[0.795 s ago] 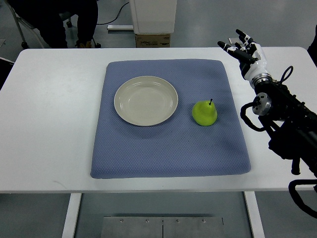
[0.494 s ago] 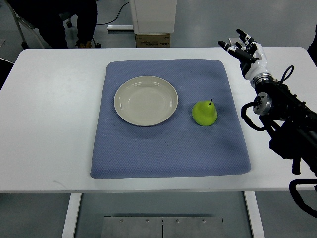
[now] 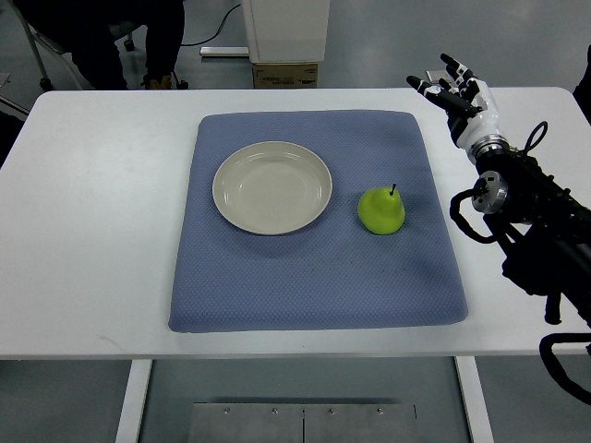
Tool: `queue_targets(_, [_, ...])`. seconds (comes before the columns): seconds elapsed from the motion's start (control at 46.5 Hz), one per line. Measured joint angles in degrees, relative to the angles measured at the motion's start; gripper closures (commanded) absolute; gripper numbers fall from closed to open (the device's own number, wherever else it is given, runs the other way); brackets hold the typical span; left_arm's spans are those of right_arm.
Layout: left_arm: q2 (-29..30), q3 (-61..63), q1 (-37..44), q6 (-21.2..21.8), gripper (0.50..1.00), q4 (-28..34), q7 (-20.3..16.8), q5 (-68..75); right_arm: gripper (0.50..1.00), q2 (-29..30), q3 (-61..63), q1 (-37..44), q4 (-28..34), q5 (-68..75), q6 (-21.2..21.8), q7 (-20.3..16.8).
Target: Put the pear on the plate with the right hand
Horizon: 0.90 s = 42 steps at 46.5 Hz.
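White table (image 3: pixel 102 231) fills most of the top view, standing on a grey floor. Centred on it lies a blue mat (image 3: pixel 305 277), roughly square, flat, with rounded corners.

Item 1: plate (image 3: pixel 242 212), cream-coloured, round, on the left-centre part of the mat. Nothing lies in it.

Item 2: pear (image 3: pixel 380 211), green, resting on the mat just to the right of the plate, apart from its rim. Its short dark stem points up and toward the far side.

Item 3: right hand (image 3: pixel 452 89), white with dark joints, at the far right corner of the table, beyond the mat's right edge and well apart from the pear. Its fingers (image 3: pixel 423 86) are spread and hold nothing. The black arm runs from the wrist down along the right edge of the picture, with cables looped beside it.

Beyond the far table edge: a cardboard box (image 3: pixel 284 75) with a white unit (image 3: pixel 284 28) standing on it, and at the upper left a person's dark-clad legs (image 3: pixel 111 37) beside a chair frame. Below the near table edge, a metal plate (image 3: pixel 305 423) shows between the table legs.
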Motion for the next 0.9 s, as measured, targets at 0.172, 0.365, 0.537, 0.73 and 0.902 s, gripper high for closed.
queue_targets(0.172, [0.0,0.0,0.0,0.0,0.500,0.0,0.0,0.0,0.500,0.1,0.0,0.0,0.1,0.0,0.5,-0.1])
queue_targets(0.365, [0.0,0.0,0.0,0.0,0.500,0.0,0.0,0.0,0.500,0.2,0.0,0.0,0.3,0.0,0.7,-0.1])
queue_targets(0.537, [0.0,0.0,0.0,0.0,0.500,0.0,0.0,0.0,0.500,0.3,0.0,0.2,0.5,0.0,0.7,0.1])
queue_targets(0.73, [0.0,0.0,0.0,0.0,0.500,0.0,0.0,0.0,0.500,0.0,-0.1,0.2,0.5,0.0,0.7,0.3])
queue_targets(0.902, [0.0,0.0,0.0,0.0,0.500,0.0,0.0,0.0,0.500,-0.2,-0.1,0.1,0.5,0.0,0.7,0.4])
